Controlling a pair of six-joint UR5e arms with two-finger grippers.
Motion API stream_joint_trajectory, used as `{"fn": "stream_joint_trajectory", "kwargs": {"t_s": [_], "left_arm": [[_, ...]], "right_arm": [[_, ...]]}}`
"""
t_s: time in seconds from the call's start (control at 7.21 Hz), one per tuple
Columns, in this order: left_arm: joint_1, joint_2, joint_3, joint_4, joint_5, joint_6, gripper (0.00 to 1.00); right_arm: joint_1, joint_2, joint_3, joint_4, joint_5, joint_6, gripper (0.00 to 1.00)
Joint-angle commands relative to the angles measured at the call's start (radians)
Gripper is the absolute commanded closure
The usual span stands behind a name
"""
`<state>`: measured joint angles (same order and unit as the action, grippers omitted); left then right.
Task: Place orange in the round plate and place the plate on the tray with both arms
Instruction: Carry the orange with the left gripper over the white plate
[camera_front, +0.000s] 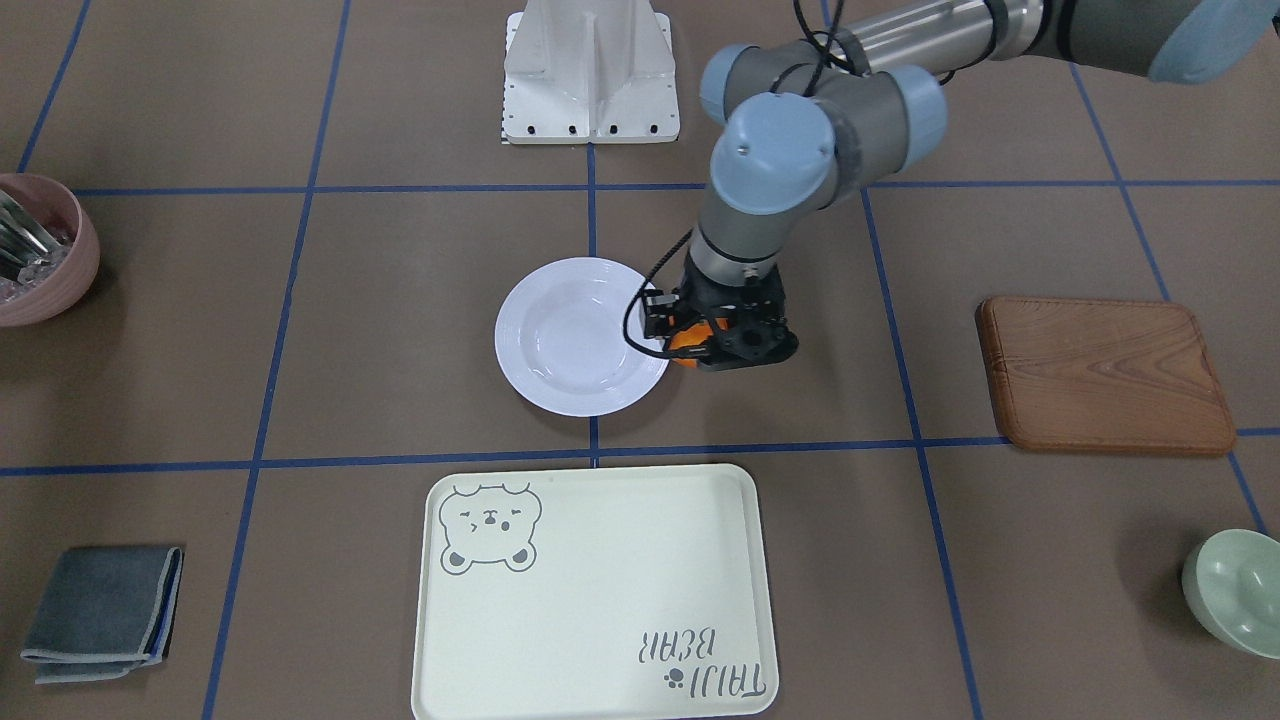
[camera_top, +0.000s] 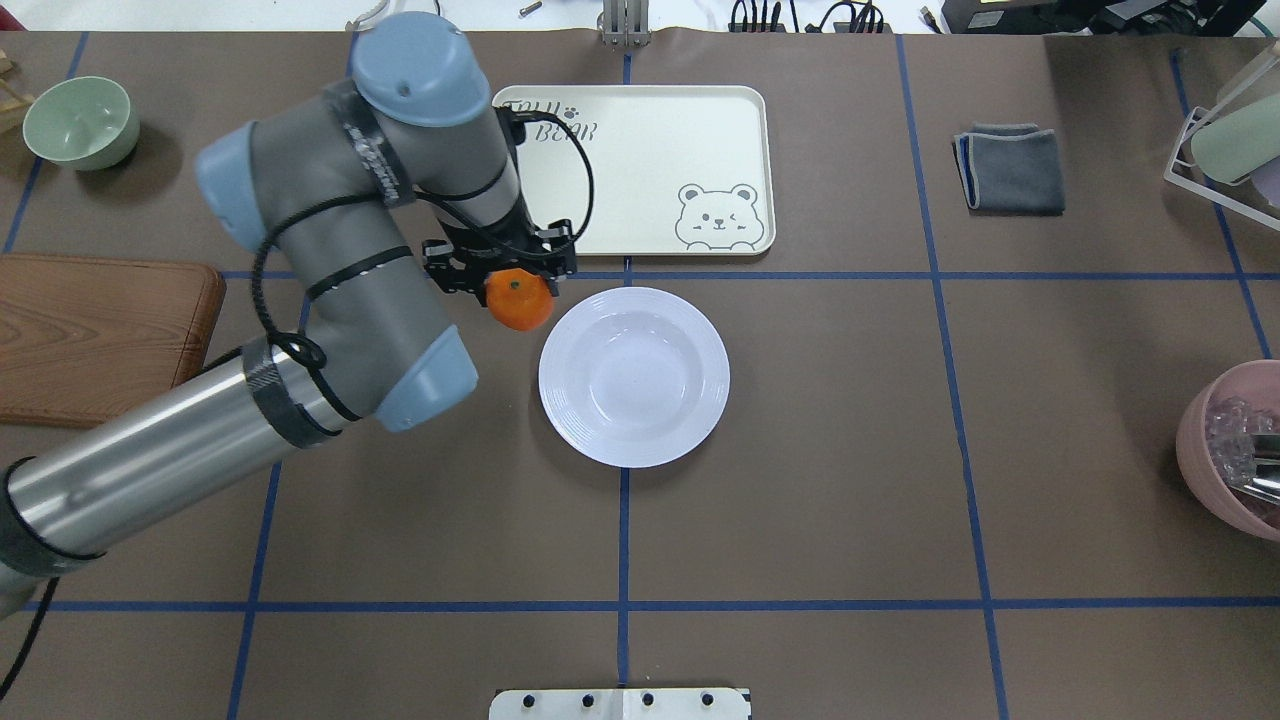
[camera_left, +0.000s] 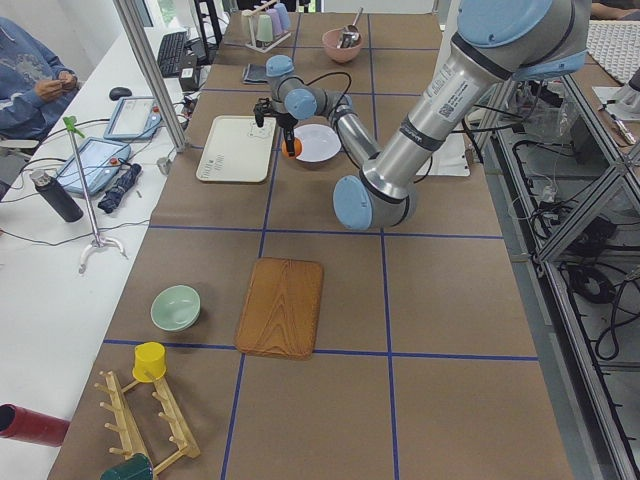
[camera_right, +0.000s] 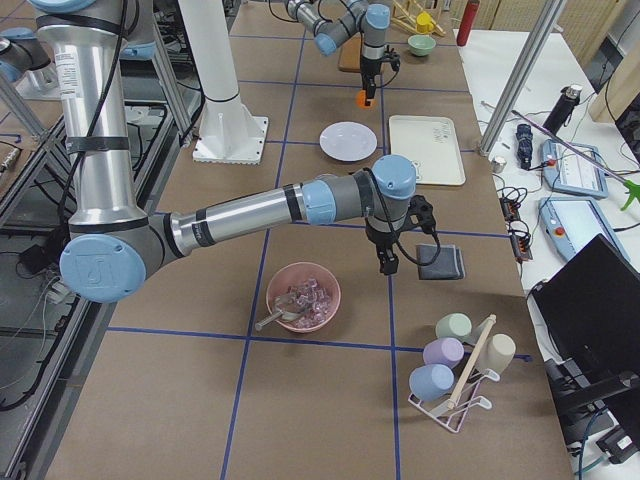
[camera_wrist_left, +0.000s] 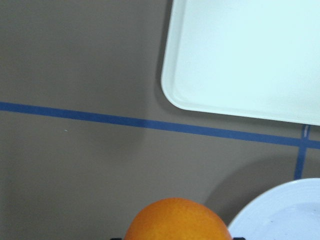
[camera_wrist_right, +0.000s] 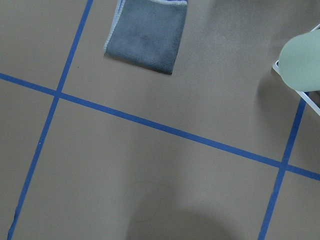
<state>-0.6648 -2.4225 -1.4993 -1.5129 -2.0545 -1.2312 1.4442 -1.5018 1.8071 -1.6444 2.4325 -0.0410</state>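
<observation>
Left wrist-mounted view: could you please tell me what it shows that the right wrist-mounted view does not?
Only left wrist: the small bright-orange mandarin, a corner of the cream-yellow plastic tray, the rim of the round glossy white plate. Only right wrist: a folded grey cloth and a pale green cup. Both: the brown table with blue tape lines.

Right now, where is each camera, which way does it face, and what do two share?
Overhead exterior: behind robot, looking forward and down; left arm, end effector gripping small bright-orange mandarin.
Front-facing: across the table, facing the robot; left arm at right.
Exterior left: table's left end; left arm near.
Exterior right: table's right end; right arm near, left far.
Left wrist: looking down past mandarin; almost no body.
Right wrist: looking down at folded grey cloth; no body.
Shared: overhead and front-facing show glossy white round plate, cream rectangular plastic tray.
</observation>
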Motion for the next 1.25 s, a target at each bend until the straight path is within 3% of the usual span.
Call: {"fn": "stream_joint_trajectory", "kwargs": {"t_s": [0.0,0.55,1.11], "left_arm": [[0.097,-0.116,0.134,-0.01,0.083,-0.059,0.97],[0.157,-0.119,0.178,-0.05,0.117,-0.059,0.88],[0.159,-0.135,0.221,-0.09,0.12,-0.057,0.87]], "right_arm": [[-0.005,0.0,0.003,0.0,-0.001,0.01,0.0],[-0.008,0.0,0.001,0.0,-0.001,0.01,0.0],[-0.008,0.0,0.001,0.0,-0.001,0.01,0.0]]}}
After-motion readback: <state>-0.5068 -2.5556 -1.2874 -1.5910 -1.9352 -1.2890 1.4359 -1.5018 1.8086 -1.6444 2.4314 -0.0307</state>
